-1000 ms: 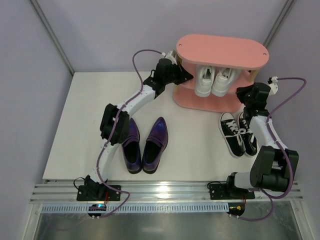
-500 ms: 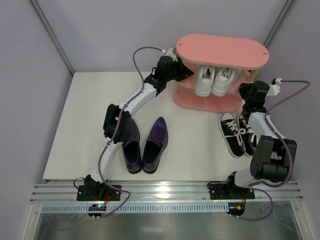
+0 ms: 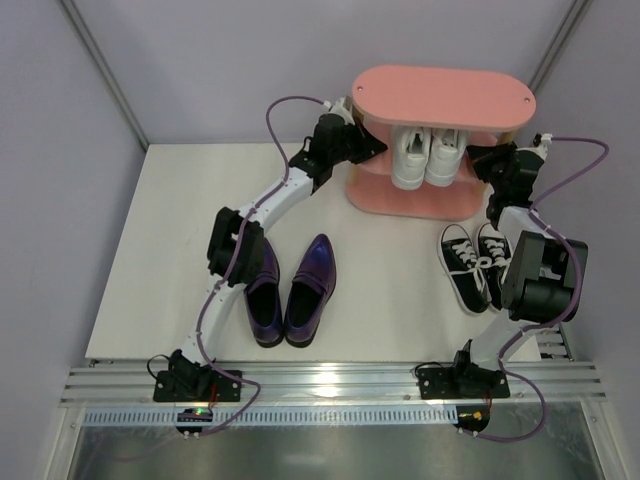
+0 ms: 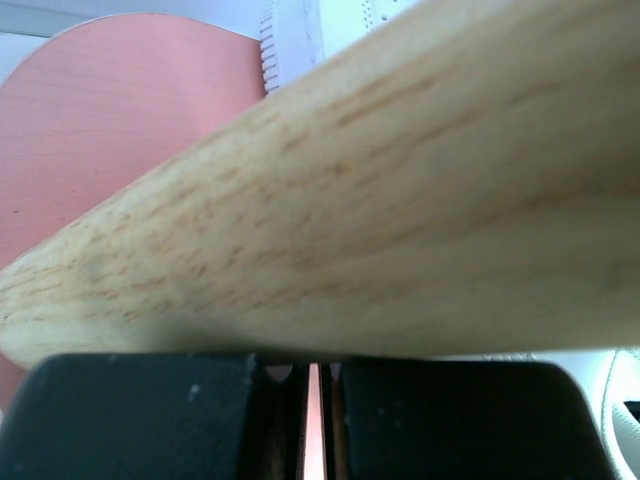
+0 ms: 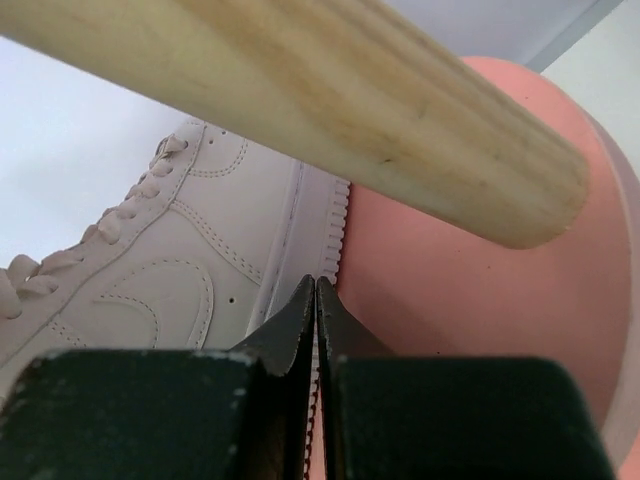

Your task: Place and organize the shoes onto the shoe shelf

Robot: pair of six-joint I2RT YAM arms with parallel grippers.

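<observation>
Pale lilac walls enclose a white tabletop (image 3: pixel 150 250). Left of centre, a pair of glossy purple pointed loafers (image 3: pixel 290 290) stands side by side on it, toes away from the arm bases. Beyond them the left gripper (image 3: pixel 374 150) is at the left end of the small pink three-tier shoe shelf (image 3: pixel 445 100). Its fingers are pressed together on nothing, with a pale wooden post (image 4: pixel 350 220) right before them. Two plain white lace-up sneakers (image 3: pixel 428 158) rest on the middle board. At the shelf's right end the right gripper (image 3: pixel 480 160) is likewise pinched closed and empty, its tips near a white sneaker's sole. Small black canvas sneakers (image 3: pixel 475 265) with white laces sit on the table in front of that end.
</observation>
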